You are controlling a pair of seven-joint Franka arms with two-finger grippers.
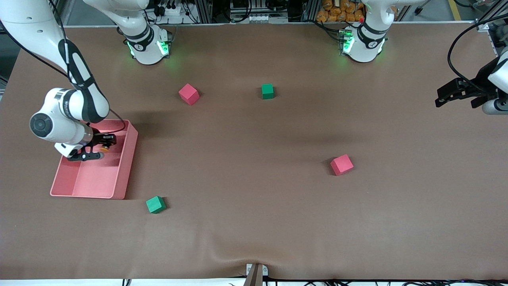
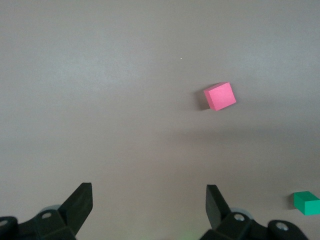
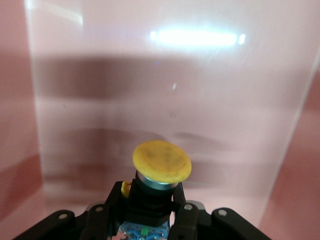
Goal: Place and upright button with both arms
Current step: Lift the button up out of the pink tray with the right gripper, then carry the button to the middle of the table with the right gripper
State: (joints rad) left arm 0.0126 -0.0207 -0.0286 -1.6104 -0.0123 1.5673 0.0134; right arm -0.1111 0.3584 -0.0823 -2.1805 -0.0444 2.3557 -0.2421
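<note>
My right gripper [image 1: 104,143] is inside the pink tray [image 1: 127,163], at the end farther from the front camera. It is shut on the button [image 1: 106,147]. In the right wrist view its fingers [image 3: 114,200] clamp the black body. The orange cap [image 3: 161,161] points away from the palm, toward the tray's pink inner surface [image 3: 165,75]. My left gripper [image 1: 439,97] is open and empty, up over the table at the left arm's end. Its fingers [image 2: 82,197] stand wide apart over bare table.
Two red cubes [image 1: 188,94] [image 1: 341,164] and two green cubes [image 1: 267,91] [image 1: 155,204] lie scattered on the brown table. The left wrist view shows a red cube [image 2: 219,96] and a green cube [image 2: 306,202].
</note>
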